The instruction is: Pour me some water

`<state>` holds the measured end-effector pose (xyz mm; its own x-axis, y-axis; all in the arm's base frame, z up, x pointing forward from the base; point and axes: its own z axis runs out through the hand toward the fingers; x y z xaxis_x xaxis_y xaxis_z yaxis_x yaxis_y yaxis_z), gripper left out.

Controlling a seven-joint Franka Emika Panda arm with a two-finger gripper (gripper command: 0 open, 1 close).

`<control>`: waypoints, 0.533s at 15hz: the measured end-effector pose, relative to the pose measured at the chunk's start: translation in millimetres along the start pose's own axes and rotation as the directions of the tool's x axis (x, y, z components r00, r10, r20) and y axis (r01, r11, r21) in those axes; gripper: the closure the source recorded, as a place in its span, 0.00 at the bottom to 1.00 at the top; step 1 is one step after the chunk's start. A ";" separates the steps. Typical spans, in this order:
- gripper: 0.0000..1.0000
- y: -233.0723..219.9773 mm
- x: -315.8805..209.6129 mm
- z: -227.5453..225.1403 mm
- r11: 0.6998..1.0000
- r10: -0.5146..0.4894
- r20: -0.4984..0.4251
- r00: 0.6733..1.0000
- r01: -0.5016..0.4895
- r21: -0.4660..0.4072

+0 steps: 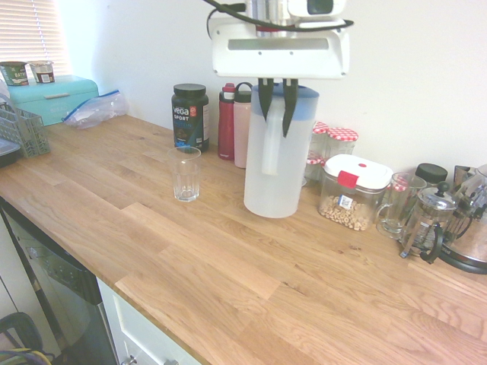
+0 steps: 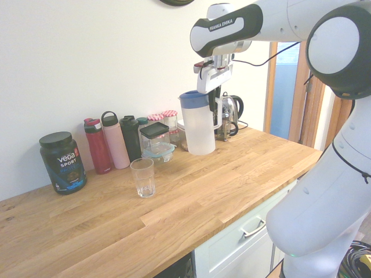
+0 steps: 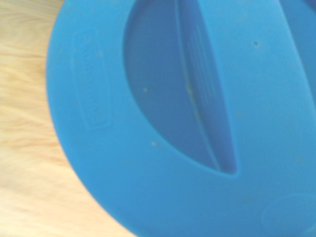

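Directly under the gripper (image 1: pixel 278 106), pressed together on its handle, the upright water pitcher (image 1: pixel 278 171) hangs just above the worktop; the empty glass (image 1: pixel 186 173) waits beside.

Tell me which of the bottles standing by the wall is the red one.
The red bottle stands right beside the black tub. The pink bottle and the dark bottle come after it, toward the pitcher.

White arm overhead, pincer (image 1: pixel 278 110) closed, pointing down

Wrist view: blurred blue pitcher lid (image 3: pixel 163 123) cut off by edges; worktop cropped at frame edge.
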<state>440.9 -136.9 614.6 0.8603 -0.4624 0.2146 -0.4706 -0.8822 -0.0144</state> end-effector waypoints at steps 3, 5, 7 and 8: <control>1.00 -43.6 -18.2 -20.1 0.994 -0.105 -0.006 0.994 0.105 -0.032; 1.00 -71.1 -27.7 -30.0 0.981 -0.181 -0.018 0.983 0.179 -0.073; 1.00 -90.0 -33.9 -30.5 0.964 -0.250 -0.022 0.968 0.247 -0.102; 1.00 -96.4 -36.5 -29.6 0.952 -0.288 -0.016 0.957 0.285 -0.111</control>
<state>449.1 -32.4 637.0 0.9562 -0.1871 0.2251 -0.2249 -0.9618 0.1562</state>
